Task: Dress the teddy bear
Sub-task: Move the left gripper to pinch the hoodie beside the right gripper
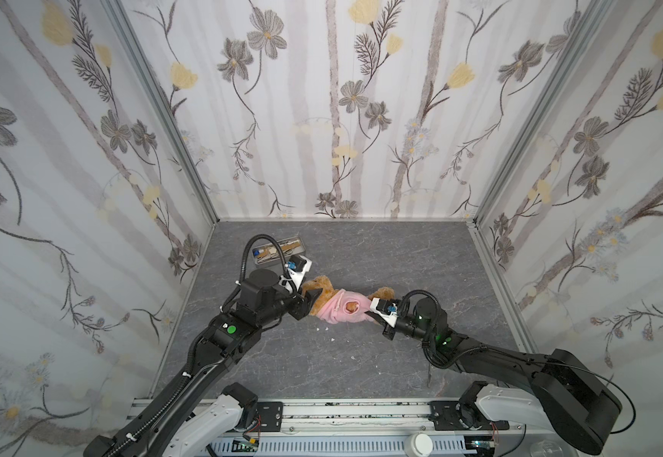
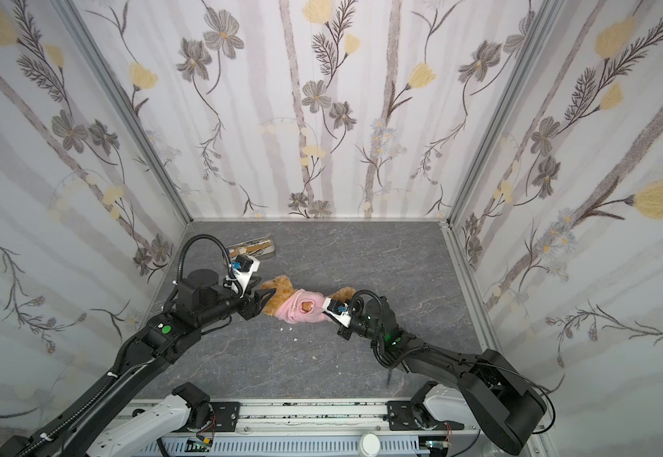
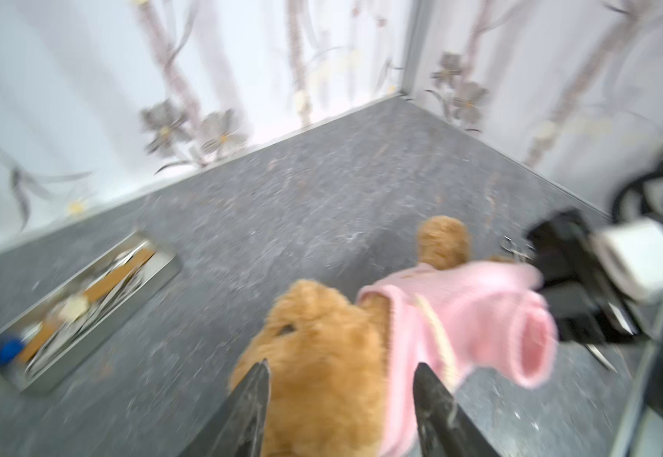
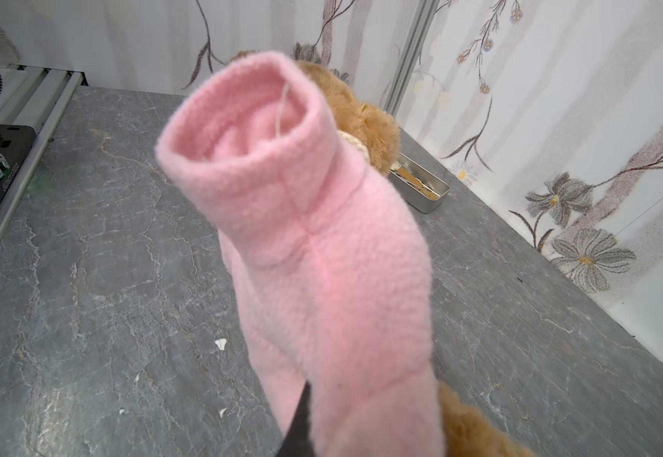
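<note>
- Left wrist view, smeared by motion, shows the left gripper (image 3: 341,365) with its jaws spread wide at the head end of the teddy bear (image 3: 322,356). Whether the pads press the fur I cannot tell.
- In both top views the bear lies across the middle of the table (image 1: 361,356), stretched between the two grippers. Its head is toward the left one and its legs toward the right.
- The pink shirt (image 1: 340,308) already wraps the torso, so the neck opening looks to have passed over the head.
- The right gripper (image 1: 370,313) is closed tight on the shirt's lower edge, near the legs. That hold probably serves to draw the fabric down the body.
- In the right wrist view one sleeve (image 4: 250,130) gapes round and looks empty, so I judge that an arm is not yet threaded through it.
- The left gripper is moving at the bear's head end with its jaws open; whether it steadies the bear against the pull on the hem I cannot tell.
- A metal tray (image 1: 305,242) of small tools sits near the back wall, well apart from the work.
</note>
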You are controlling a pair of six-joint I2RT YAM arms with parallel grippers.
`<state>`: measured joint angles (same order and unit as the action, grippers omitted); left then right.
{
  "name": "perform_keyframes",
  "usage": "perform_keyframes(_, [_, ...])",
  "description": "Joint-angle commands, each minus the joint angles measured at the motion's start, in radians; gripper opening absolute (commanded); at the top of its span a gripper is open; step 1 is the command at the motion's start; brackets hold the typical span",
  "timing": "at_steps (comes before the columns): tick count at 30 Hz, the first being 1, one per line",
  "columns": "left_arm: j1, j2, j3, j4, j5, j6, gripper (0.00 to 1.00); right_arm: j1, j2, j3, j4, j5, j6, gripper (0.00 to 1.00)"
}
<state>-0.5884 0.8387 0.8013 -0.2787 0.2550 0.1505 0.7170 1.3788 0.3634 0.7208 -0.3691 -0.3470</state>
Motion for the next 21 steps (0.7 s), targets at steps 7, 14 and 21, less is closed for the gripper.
perform_keyframes(7, [-0.237, 0.054, 0.008, 0.072, -0.004, 0.411, 0.30, 0.012, 0.013, 0.027, 0.045, -0.017, 0.024, 0.00])
perform_keyframes(14, [-0.276, 0.139, 0.048, 0.067, -0.025, 0.487, 0.16, 0.015, 0.011, 0.032, 0.018, -0.003, 0.011, 0.00])
perform_keyframes(21, [-0.294, 0.180, 0.061, 0.053, -0.047, 0.532, 0.12, 0.016, 0.015, 0.038, 0.004, 0.004, -0.001, 0.00])
